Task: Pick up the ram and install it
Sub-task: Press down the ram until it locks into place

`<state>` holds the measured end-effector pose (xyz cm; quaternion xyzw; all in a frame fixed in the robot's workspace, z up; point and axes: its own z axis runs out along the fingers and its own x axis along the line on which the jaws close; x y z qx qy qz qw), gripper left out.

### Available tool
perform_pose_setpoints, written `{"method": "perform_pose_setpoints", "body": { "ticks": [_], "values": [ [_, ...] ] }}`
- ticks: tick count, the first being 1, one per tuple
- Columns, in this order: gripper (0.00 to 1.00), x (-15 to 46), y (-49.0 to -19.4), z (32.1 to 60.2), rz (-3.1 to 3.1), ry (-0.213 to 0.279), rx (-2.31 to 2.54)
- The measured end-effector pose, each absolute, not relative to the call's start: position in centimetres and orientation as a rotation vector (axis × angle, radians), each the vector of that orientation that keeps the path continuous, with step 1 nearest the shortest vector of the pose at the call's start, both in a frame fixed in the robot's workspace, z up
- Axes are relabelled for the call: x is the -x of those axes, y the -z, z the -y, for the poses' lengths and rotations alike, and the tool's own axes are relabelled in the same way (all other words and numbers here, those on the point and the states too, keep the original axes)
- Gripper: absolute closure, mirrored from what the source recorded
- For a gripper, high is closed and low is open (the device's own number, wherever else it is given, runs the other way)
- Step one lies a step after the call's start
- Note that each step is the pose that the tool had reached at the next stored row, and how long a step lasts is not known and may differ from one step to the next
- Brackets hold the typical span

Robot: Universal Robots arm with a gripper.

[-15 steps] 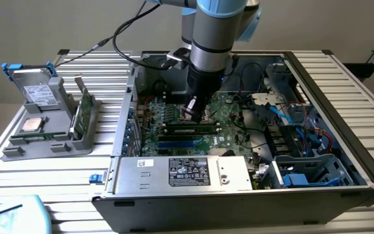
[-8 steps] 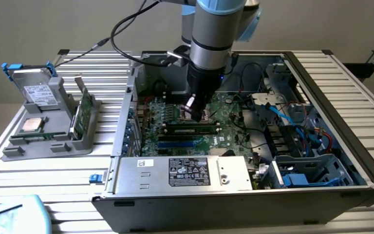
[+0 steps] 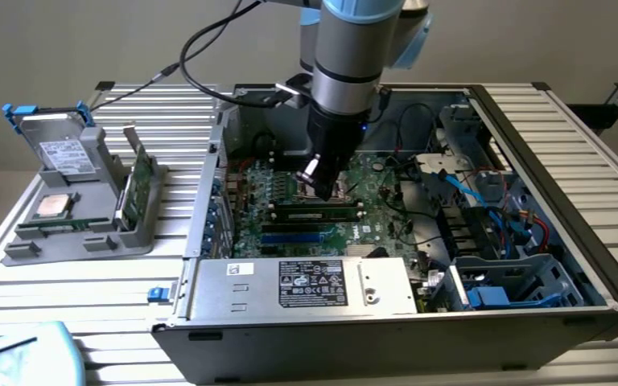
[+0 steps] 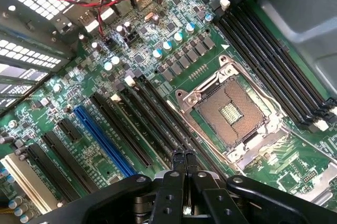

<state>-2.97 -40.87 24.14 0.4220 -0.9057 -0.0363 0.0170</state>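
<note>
The ram [image 3: 315, 214], a long dark-green stick with small white labels, stands on edge in a black slot on the motherboard [image 3: 389, 189] inside the open computer case. My gripper [image 3: 318, 190] hangs over the board just behind the ram, close to it, pointing down. In the wrist view the gripper [image 4: 184, 162] is shut, its two black fingers [image 4: 176, 169] pressed together with nothing between them. They hover above the long black slots [image 4: 150, 116] beside the bare CPU socket [image 4: 227, 109]. I cannot tell whether the fingertips touch the ram.
A blue slot [image 4: 102, 140] and more black slots [image 4: 268, 61] flank the socket. The power supply [image 3: 303, 285] sits at the case's front, with cables and drive bays [image 3: 502, 241] on the exterior view's right. A grey holder [image 3: 73, 201] with a green card [image 3: 138, 185] stands on the left.
</note>
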Motion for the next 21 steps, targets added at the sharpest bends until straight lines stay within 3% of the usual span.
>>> {"method": "perform_pose_setpoints", "body": {
  "ticks": [21],
  "values": [
    [0.89,3.28,-24.17,40.87,2.896,0.071,-1.113]
  ]
}}
